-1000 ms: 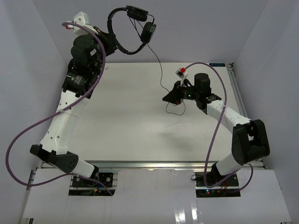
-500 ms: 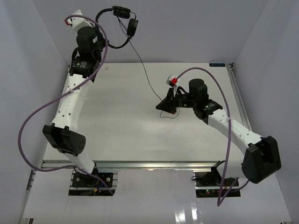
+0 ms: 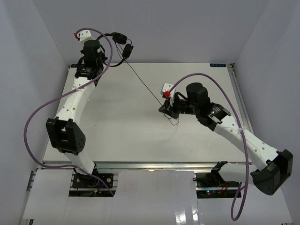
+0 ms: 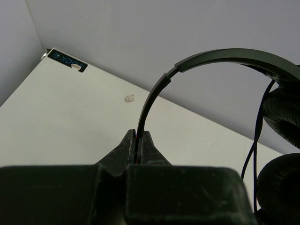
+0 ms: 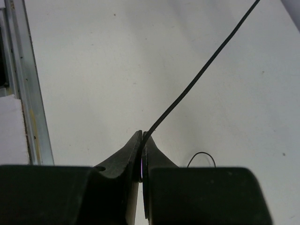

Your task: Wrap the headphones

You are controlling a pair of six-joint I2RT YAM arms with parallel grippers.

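Observation:
The black headphones (image 3: pixel 123 43) hang in the air at the far left, above the table's back edge. My left gripper (image 3: pixel 104 36) is shut on the thin headband (image 4: pixel 152 96); both padded earcups (image 4: pixel 283 115) show at the right of the left wrist view. The thin black cord (image 3: pixel 143 82) runs taut from the earcups down to my right gripper (image 3: pixel 165 110) at mid-table. The right gripper (image 5: pixel 142 136) is shut on the cord (image 5: pixel 197 77). A small loop of slack cord (image 5: pixel 202 158) hangs in the air below it. The plug is not visible.
The white table (image 3: pixel 122 131) has a metal rail along its right edge (image 3: pixel 239 103) and a dark label at the back right corner (image 3: pixel 218 65). Grey walls enclose the back and sides. Purple robot cables (image 3: pixel 42 110) arc off both arms.

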